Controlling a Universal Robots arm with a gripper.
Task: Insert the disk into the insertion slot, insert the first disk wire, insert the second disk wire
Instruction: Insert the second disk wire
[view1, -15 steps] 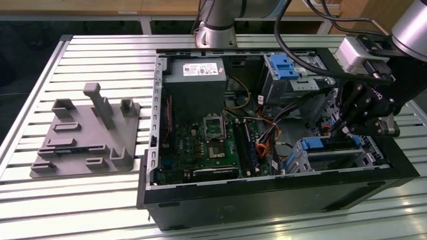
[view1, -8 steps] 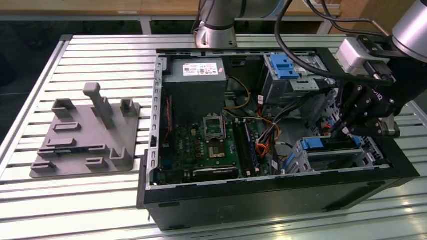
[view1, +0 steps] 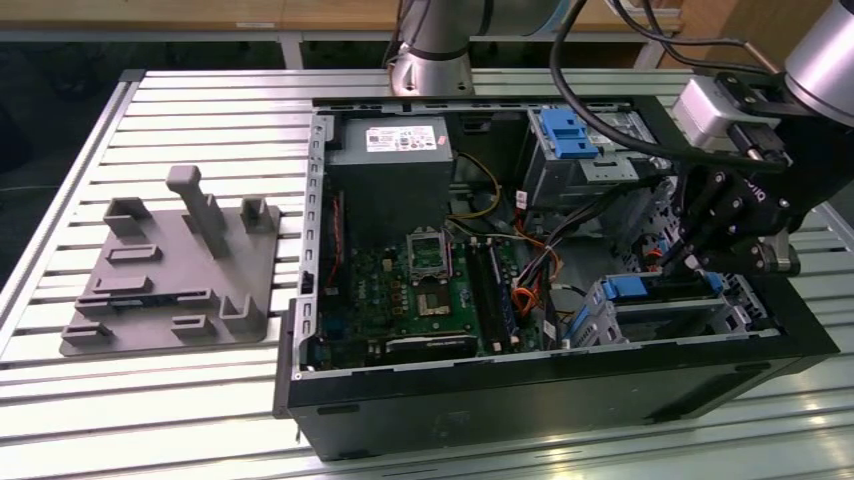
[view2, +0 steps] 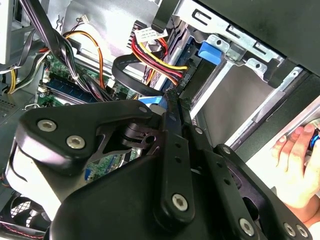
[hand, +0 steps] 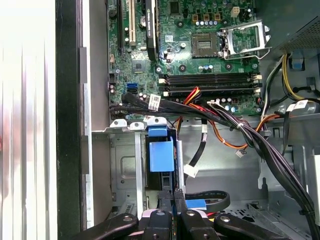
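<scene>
The disk (view1: 663, 301), grey in a bright blue carrier, sits inside the insertion slot (view1: 597, 322), a low silver bay at the near right of the open computer case. My gripper (view1: 678, 264) hangs just above the disk's inner end. In the first wrist view the carrier's blue end (hand: 161, 156) stands beyond my gripper (hand: 170, 196), with the bay's silver wall (hand: 125, 172) beside it. The fingers (view2: 172, 117) are pressed together. The second disk wire (hand: 216, 199), a looping dark cable, brings its blue plug (hand: 197, 203) right to them; the blue plug (view2: 151, 101) also shows at the fingertips.
A taller silver cage with a blue latch (view1: 571, 135) stands behind the bay. An orange and red wire bundle (hand: 220, 136) and black cables cross above the green motherboard (view1: 414, 290). A grey fixture plate (view1: 167, 270) lies on the table at the exterior view's left. A person's hand (view2: 295, 165) rests outside the case.
</scene>
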